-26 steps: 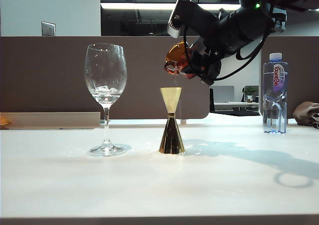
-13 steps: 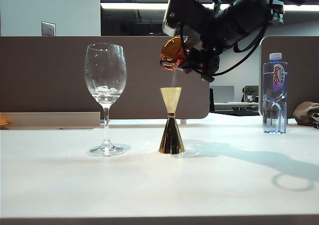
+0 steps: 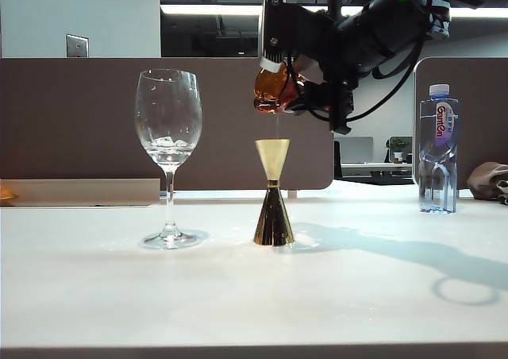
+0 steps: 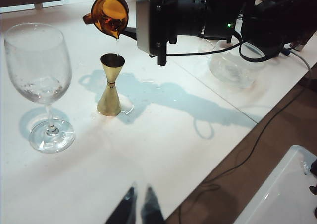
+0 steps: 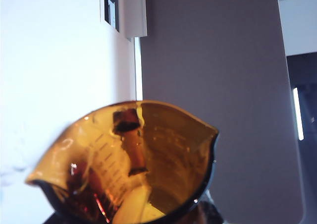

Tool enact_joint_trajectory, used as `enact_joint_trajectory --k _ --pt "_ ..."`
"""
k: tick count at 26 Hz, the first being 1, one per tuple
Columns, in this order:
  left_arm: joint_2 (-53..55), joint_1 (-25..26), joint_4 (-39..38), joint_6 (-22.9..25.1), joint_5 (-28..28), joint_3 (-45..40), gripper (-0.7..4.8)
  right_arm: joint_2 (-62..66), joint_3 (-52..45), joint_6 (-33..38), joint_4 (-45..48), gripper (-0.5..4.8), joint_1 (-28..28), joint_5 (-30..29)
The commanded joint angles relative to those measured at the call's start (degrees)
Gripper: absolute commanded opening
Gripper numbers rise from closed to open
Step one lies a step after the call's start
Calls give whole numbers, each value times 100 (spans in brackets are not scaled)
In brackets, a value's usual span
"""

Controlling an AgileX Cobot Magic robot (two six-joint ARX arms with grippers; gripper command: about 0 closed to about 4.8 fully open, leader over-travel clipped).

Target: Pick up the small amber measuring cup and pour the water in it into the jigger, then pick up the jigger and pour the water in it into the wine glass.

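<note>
1. Right gripper (image 3: 295, 89) up above the table (image 3: 357, 295), over the jigger, clamped on the small amber measuring cup (image 3: 275, 90) (jaws themselves mostly hidden behind cup and black housing).
2. Cup tipped hard over on its side in the exterior view, spout turned downward, directly over the jigger (image 3: 273, 193) and clear of it.
3. Translucent amber-brown glass, glowing orange where light passes through; flared rim drawn out to a pointed spout (image 4: 117, 34); printed measuring marks faintly legible on the inner wall in the right wrist view (image 5: 133, 164).
4. Thin thread of water (image 4: 117, 46) dropping from the spout into the jigger's upper cone (clearest in the left wrist view, barely a line in the exterior view).
5. Jigger upright on the table: gold metal, hourglass form, pale matte-looking upper cone, narrow waist, darker mirror-like lower cone.
6. Wine glass (image 3: 168, 156) to the left of the jigger in the exterior view, apart from it, upright; tall, clear, rounded bowl, thin stem, round foot, a few clear ice pieces low in the bowl.
7. Left gripper (image 4: 138, 206) held high, well apart from the vessels, holding nothing, dark fingertips close together with a slim gap between them.
8. Clear plastic water bottle (image 3: 437, 148) standing at the far right of the table, label facing forward.
</note>
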Motion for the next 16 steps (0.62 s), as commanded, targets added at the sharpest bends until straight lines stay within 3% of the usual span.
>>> enact_joint_trajectory --k 1,8,12,15,16 --pt "4 -4 74 17 -4 33 26 -55 28 -256 153 -1 4 -24" --pt "4 -4 74 17 -2 33 26 -55 28 -857 452 -1 4 -52" --pt "4 -4 74 20 -2 33 26 -55 26 -695 446 -1 4 -153" --pt "4 -4 74 17 -4 33 26 -55 24 916 450 -1 -11 291" --pt "4 -4 74 17 -2 33 26 -96 -13 1888 455 -1 -66 334"
